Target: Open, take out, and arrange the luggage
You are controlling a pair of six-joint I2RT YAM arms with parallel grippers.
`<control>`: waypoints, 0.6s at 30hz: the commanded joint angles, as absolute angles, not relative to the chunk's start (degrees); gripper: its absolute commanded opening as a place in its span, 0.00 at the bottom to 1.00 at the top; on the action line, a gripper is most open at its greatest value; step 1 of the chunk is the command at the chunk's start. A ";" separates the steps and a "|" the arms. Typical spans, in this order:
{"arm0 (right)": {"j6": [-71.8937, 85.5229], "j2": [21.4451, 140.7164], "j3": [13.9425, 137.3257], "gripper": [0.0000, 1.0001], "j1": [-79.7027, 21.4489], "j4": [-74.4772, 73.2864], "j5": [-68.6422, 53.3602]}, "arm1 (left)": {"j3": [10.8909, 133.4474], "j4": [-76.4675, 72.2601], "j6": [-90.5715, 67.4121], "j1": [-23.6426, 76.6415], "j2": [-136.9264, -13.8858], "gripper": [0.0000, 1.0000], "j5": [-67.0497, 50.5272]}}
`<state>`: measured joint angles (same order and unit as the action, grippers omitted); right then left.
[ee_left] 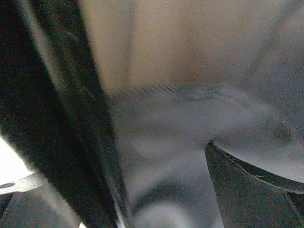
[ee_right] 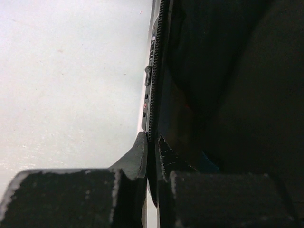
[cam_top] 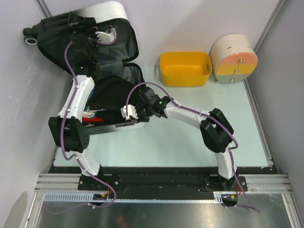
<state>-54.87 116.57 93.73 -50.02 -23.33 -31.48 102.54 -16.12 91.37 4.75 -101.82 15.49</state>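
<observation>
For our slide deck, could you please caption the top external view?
Right hand clamps the near rim of the open suitcase; left hand, open, over its far half.

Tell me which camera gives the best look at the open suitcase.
The top external view: the whole suitcase lies open there, both halves visible. The right wrist view shows only its zipper edge, pinched by the right gripper. The left wrist view is a blur of dark and grey surfaces.

The overhead view is bright, even and sharp, with only soft shadows on the pale table [cam_top: 190, 142]. The left wrist view is dim, bluish and smeared with blur, with a warm tan glow above. The right wrist view sets near-black luggage [ee_right: 228, 71] lining against the glaring white table
</observation>
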 commanded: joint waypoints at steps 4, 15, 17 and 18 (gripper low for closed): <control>-55.46 120.76 98.26 0.00 -52.73 -15.82 -28.04 | 118.57 -18.28 81.92 1.15 -107.38 1.00 12.30; -53.26 119.27 96.42 0.00 -52.91 -15.03 -28.21 | 139.85 -18.46 89.30 0.61 -126.65 1.00 6.85; -53.17 119.01 95.98 0.00 -53.00 -14.77 -28.39 | 136.60 -18.63 87.28 0.70 -123.50 1.00 7.29; -53.09 118.74 95.63 0.00 -53.00 -14.77 -28.39 | 132.49 -18.89 86.58 0.70 -122.18 1.00 7.29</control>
<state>-51.86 117.75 95.85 -51.05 -24.10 -30.26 137.56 -15.75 87.53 0.30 -127.37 8.64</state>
